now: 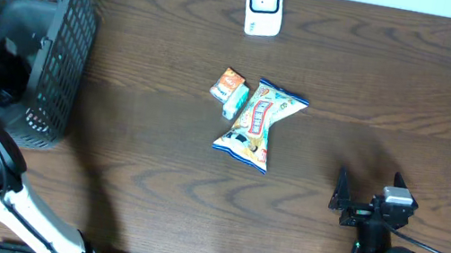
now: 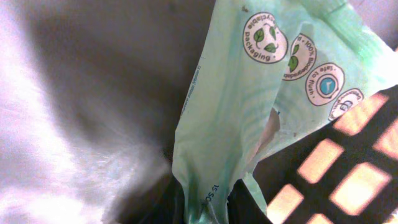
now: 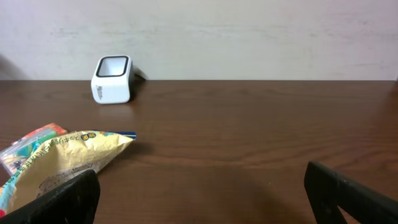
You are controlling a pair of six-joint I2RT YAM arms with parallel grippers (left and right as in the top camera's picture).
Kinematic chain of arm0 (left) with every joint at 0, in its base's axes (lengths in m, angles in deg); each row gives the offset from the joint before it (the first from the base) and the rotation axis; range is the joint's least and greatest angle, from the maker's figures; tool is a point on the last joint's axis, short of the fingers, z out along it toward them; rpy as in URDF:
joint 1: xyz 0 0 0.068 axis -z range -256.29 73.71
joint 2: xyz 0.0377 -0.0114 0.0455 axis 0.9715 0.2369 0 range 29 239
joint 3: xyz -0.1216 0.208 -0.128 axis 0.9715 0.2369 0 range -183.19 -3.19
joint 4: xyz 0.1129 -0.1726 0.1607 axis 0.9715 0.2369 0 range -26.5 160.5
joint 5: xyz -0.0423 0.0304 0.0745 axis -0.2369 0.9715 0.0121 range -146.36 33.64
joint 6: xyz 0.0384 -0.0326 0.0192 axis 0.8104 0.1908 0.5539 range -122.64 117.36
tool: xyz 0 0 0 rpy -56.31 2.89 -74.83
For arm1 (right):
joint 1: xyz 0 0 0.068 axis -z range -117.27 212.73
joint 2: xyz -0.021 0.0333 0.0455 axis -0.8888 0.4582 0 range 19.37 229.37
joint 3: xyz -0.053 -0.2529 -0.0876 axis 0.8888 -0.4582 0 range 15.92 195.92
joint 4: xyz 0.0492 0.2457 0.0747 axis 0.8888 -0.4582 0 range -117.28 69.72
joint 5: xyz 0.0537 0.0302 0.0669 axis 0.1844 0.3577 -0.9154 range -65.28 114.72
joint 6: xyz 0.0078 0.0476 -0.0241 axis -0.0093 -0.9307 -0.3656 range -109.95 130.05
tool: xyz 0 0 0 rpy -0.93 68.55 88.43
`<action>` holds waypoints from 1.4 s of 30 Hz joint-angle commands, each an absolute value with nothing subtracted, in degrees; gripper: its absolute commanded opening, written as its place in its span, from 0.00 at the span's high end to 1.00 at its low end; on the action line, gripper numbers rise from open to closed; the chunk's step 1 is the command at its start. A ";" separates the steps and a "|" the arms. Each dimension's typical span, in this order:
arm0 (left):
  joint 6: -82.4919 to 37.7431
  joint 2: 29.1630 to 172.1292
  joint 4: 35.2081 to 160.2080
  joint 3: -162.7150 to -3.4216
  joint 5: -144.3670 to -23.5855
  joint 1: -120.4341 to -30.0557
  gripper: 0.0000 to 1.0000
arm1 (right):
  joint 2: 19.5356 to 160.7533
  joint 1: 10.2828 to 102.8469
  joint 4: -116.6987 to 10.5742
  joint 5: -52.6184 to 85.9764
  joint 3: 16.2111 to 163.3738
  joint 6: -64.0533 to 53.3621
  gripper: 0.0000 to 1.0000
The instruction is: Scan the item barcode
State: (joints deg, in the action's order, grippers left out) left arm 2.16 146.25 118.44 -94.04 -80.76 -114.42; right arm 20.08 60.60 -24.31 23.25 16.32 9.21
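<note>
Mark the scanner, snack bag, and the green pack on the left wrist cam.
scanner (image 1: pixel 263 5), overhead view, on its top face.
snack bag (image 1: pixel 257 127), overhead view, middle of its printed front.
green pack (image 2: pixel 224 124), left wrist view, on its central panel.

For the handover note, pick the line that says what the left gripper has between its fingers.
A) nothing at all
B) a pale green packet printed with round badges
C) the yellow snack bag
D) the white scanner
B: the left wrist view shows the left gripper shut on a pale green packet inside the basket, while the snack bag and the scanner lie outside it.
</note>
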 commanded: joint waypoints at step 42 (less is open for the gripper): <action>-31.43 126.32 107.38 -97.84 -69.29 -53.99 0.93 | 19.80 60.42 -24.55 23.53 16.23 8.62 0.01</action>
State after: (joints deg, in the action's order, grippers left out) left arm -32.40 123.28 107.23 -98.26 -77.00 -57.79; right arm 20.06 60.60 -24.31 23.25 16.32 9.21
